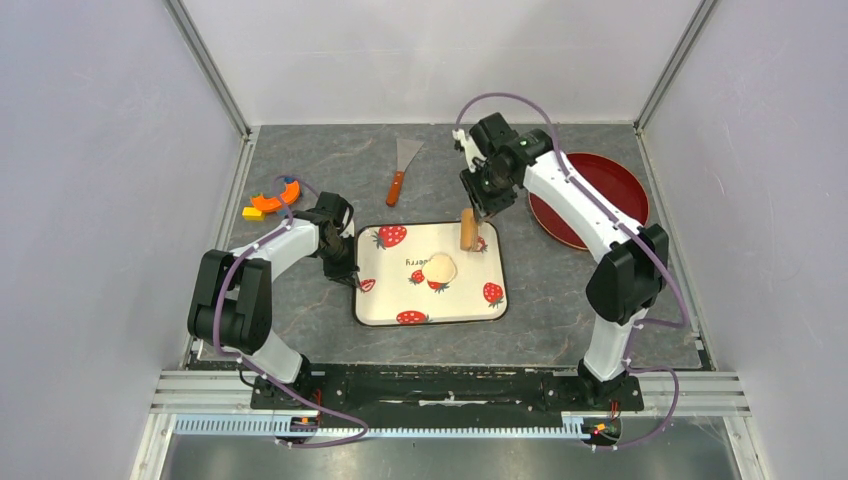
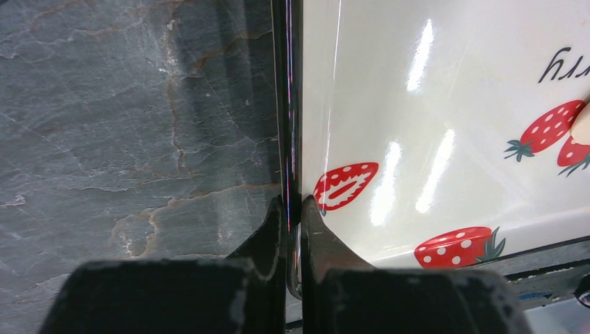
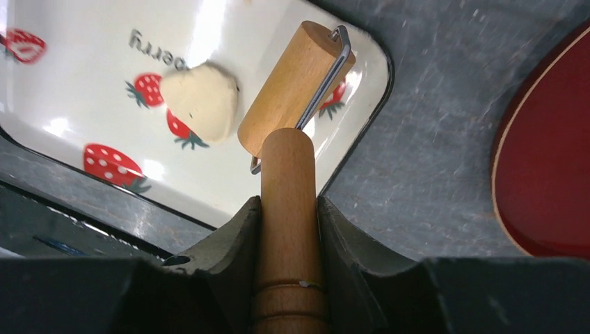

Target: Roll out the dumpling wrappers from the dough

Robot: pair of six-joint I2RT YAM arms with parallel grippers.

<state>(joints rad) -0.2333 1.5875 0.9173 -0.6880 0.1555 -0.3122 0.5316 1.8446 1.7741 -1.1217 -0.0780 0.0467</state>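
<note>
Dough (image 1: 440, 268) sits near the middle of the tray (image 1: 430, 322), on the printed strawberries: one pale lump, rounded and partly flattened, but to my eye too thick to pass as a wrapper. My left fingers (image 2: 268, 233) are pinched narrow on the tray's left rim, one outside over the tabletop (image 1: 560, 300) and one inside on the glossy white. I judge that grip is there to anchor the tray, because a slick tray on stone would slide as soon as the rolling push arrives. My right fingers (image 3: 236, 229) are closed around the wooden handle of the roller (image 3: 296, 87), which runs straight up between them, so the wire yoke and the barrel hang out ahead of the wrist. The barrel lies at an angle over the tray's far right corner, just beside the dough and apart from it. Whether it rests on the tray or hovers just above I cannot tell. Holding the handle low and in line with the wrist should let me press down and draw the barrel across the lump without it twisting. The next move, as I read it, is to bring the barrel over the dough and roll with even pressure, light enough that the dough spreads and does not stick and lift. A scraper (image 1: 400, 172) and a red plate (image 1: 590, 200) wait on the tabletop beyond the tray, well apart from the work.
</note>
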